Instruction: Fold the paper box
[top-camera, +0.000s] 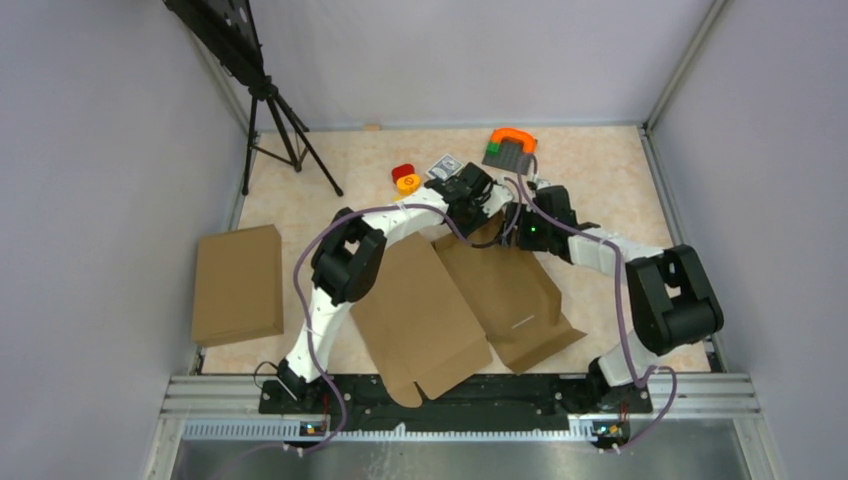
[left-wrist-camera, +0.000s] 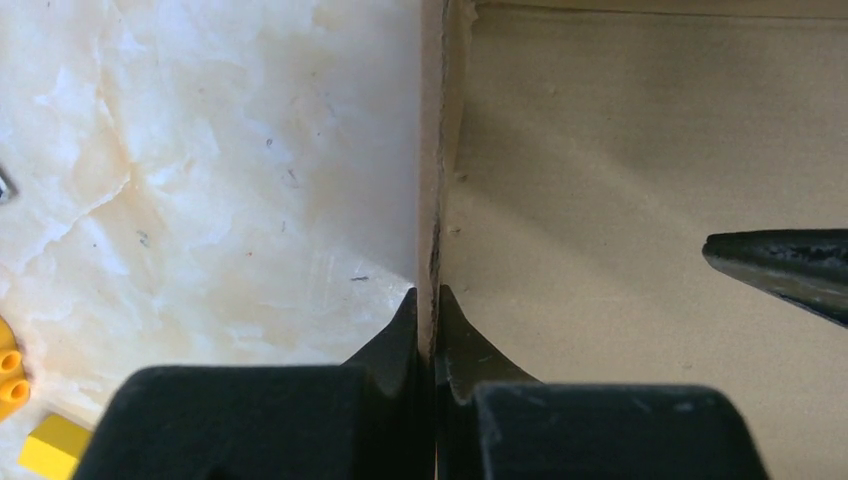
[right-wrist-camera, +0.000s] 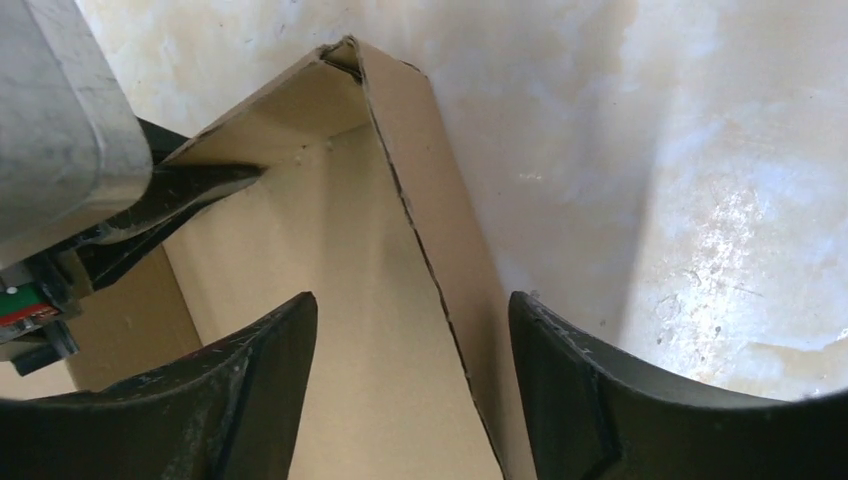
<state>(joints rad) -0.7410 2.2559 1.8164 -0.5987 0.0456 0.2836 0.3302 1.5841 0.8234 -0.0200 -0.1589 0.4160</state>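
Cardboard of the paper box (top-camera: 512, 297) lies in the middle of the table (top-camera: 620, 190), its long side running from the far middle toward the near right. The left gripper (left-wrist-camera: 427, 300) is pinched tight on a flap (left-wrist-camera: 430, 150) standing up at the far end. The right gripper (right-wrist-camera: 410, 300) has its fingers wide apart, one on each side of a raised edge.

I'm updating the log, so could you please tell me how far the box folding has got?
Barely started. Two adjoining walls of the box stand raised. The left pincer is shut on the edge of one; the right pincer is open astride the other. The near half lies flat, unfolded.
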